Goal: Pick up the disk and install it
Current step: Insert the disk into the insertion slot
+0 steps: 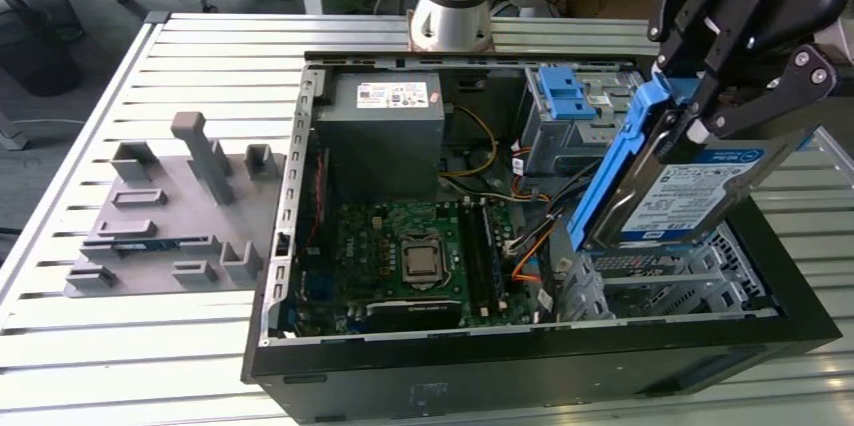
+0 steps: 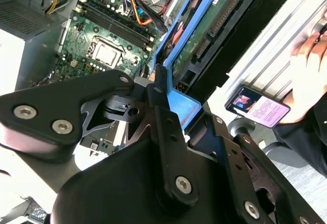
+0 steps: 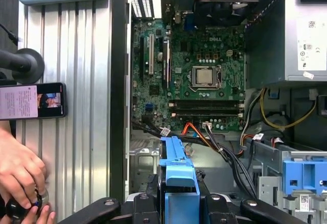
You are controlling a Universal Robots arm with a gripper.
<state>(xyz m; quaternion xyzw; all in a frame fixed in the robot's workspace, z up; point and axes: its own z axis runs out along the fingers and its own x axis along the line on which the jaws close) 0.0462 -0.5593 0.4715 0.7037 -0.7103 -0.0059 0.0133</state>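
The disk (image 1: pixel 683 186) is a silver drive with a white, blue-banded label in a blue carrier. It hangs tilted on edge above the open computer case (image 1: pixel 534 351), over the side at the exterior view's right. My gripper (image 1: pixel 697 111) is shut on its upper end, with black fingers (image 1: pixel 767 96) pressing on both faces. In the second wrist view the gripper (image 2: pixel 163 89) clamps the blue carrier (image 2: pixel 180 104), and the disk's green circuit side (image 2: pixel 209 25) faces the camera. In the first wrist view the carrier (image 3: pixel 179 173) juts out from the gripper (image 3: pixel 179 203) over the case floor.
Inside the case are the motherboard (image 1: pixel 414 256), the grey power supply (image 1: pixel 387 136), a blue-latched drive cage (image 1: pixel 574 106) and loose cables (image 3: pixel 230 152). A grey fixture (image 1: pixel 174 206) lies on the slatted table at the exterior view's left. A person's hand (image 3: pixel 20 168) and a phone (image 3: pixel 30 100) rest beside the case.
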